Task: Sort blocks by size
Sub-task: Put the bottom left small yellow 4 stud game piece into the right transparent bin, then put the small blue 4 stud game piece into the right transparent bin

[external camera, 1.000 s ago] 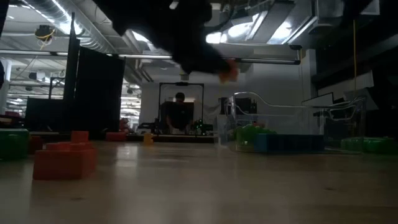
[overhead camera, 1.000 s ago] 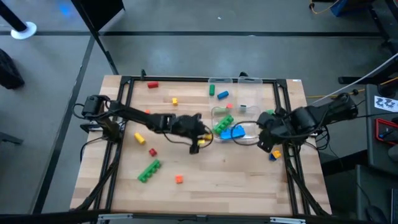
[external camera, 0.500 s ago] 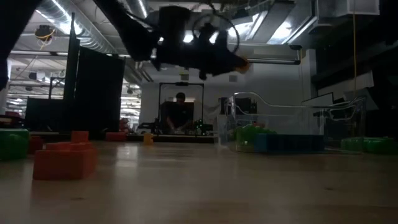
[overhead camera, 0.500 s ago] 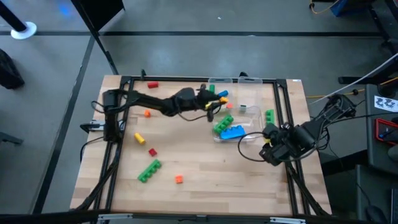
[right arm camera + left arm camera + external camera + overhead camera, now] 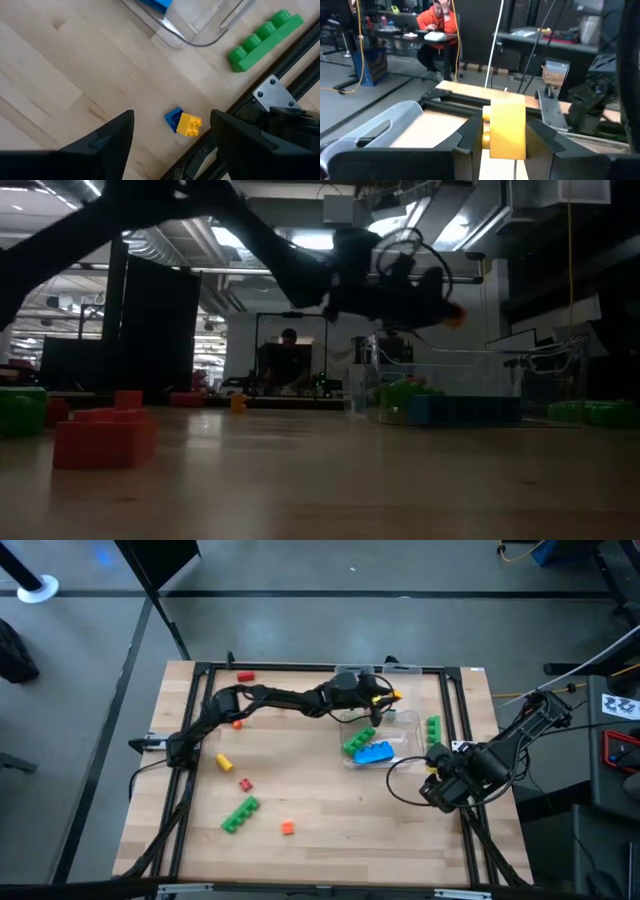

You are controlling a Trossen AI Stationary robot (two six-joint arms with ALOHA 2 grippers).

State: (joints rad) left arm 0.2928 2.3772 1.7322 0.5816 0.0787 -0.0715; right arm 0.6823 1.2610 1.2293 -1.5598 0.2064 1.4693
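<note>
My left gripper [image 5: 390, 696] reaches level over the far middle of the table, shut on a yellow block [image 5: 507, 127], just beyond the clear tray [image 5: 410, 722]. The tray holds a green block [image 5: 360, 739] and a blue block [image 5: 377, 752]. My right gripper [image 5: 437, 788] hangs open near the table's right edge, pointing down. It is above a small blue-and-yellow block [image 5: 182, 122] that lies on the wood. A green studded bar [image 5: 265, 40] lies flat by the right rail. My left gripper pinches the yellow block by two opposite sides [image 5: 520, 137] between its two fingers [image 5: 470, 137]. The fingers lie level and come from the table's left. The block's studs [image 5: 486, 116] face sideways, and it hangs clear of the table and tray [image 5: 452, 317].
Loose blocks lie on the table's left half: red [image 5: 245, 676], orange [image 5: 237, 722], yellow [image 5: 223, 762], red [image 5: 245, 784], a green bar [image 5: 240, 813], orange [image 5: 288, 828]. Black rails [image 5: 455, 700] frame the table. A person sits beyond the far edge [image 5: 437, 25].
My left gripper, still shut on the yellow block, has swung from the middle of the table toward the far edge and the right, past the tray. My right gripper has drawn back from the tray toward the near right, then stayed still and open.
</note>
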